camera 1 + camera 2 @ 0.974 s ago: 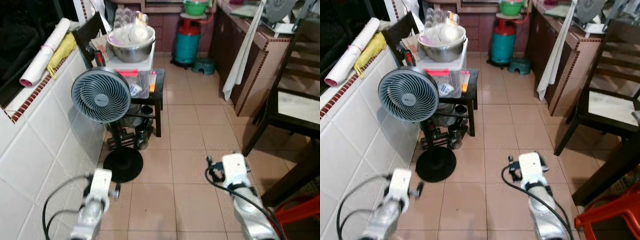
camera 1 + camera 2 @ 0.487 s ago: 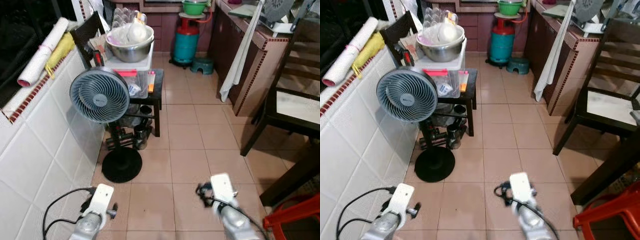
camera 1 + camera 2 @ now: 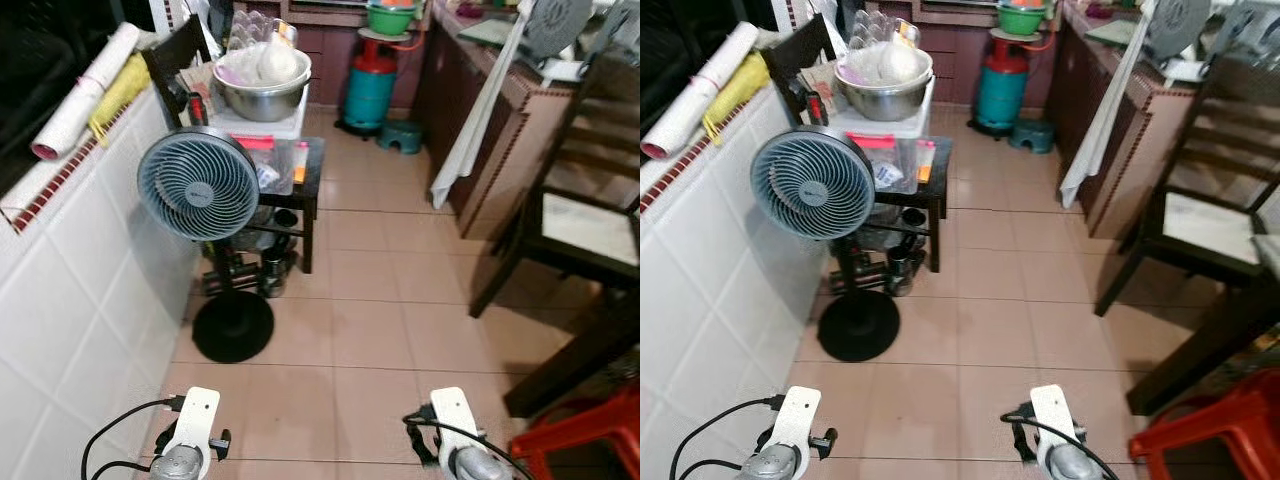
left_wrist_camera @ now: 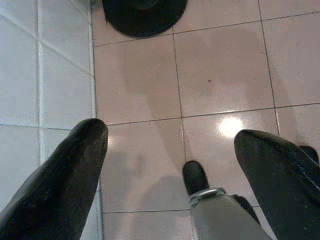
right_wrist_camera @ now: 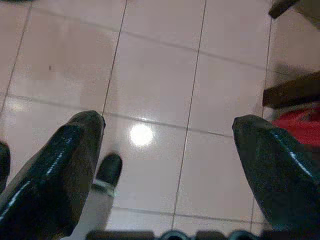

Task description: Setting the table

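Both hands hang released over the floor: left hand (image 4: 170, 150), right hand (image 5: 167, 145). Dishes probably sit in the far metal bowl (image 3: 262, 85). The fan (image 3: 198, 187) crowds the left; walking forward could topple it.

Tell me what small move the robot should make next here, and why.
Probably keep walking forward along the tiled floor, keeping clear of the standing fan by the wall. Both arms hang low, and the left end effector and right end effector are open and hold nothing, so nothing for the table is in hand. The metal bowl and other kitchenware sit farther ahead.
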You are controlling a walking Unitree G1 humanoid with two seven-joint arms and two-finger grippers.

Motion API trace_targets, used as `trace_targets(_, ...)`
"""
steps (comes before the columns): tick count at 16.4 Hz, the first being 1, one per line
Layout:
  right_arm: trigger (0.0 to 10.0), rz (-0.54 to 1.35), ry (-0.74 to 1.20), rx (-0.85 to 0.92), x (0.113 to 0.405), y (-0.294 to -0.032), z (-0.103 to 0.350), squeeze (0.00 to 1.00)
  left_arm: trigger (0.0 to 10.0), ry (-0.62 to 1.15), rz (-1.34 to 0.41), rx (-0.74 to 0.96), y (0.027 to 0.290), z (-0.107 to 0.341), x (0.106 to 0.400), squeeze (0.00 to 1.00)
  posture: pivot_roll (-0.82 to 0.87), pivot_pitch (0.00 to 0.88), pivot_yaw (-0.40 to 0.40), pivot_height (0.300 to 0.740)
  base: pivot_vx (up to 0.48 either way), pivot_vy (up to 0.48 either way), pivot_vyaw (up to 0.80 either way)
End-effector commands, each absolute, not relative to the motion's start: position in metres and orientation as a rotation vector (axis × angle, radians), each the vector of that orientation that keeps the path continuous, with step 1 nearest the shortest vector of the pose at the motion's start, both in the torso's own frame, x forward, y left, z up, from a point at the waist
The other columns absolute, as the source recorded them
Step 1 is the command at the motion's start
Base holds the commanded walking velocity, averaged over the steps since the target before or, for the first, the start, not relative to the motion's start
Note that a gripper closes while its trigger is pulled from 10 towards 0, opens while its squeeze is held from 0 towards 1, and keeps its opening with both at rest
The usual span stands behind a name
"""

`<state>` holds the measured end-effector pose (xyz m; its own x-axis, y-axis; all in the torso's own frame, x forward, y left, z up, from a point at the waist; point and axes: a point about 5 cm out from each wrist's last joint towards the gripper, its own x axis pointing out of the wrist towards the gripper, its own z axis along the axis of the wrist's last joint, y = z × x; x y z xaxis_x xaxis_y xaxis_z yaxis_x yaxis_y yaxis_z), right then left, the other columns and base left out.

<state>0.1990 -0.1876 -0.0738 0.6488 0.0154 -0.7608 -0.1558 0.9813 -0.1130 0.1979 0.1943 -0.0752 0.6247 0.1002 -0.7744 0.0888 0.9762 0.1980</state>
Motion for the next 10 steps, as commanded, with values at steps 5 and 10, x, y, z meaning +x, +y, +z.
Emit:
trace_targets(5, 10.0, 0.077, 0.919, -0.116, 0.192, -0.182, -0.08, 0.0, 10.0, 0.983, 0.028, 0.25, 0.207, -0.085, 0.175, 0.0, 0.09, 0.0, -0.078, 0.74, 0.0, 0.0, 0.0)
trace_targets(10, 10.0, 0.053, 0.927, -0.064, 0.187, -0.172, -0.083, 0.0, 10.0, 0.987, 0.037, 0.259, 0.211, -0.081, 0.182, 0.0, 0.06, 0.0, -0.035, 0.74, 0.0, 0.0, 0.0)
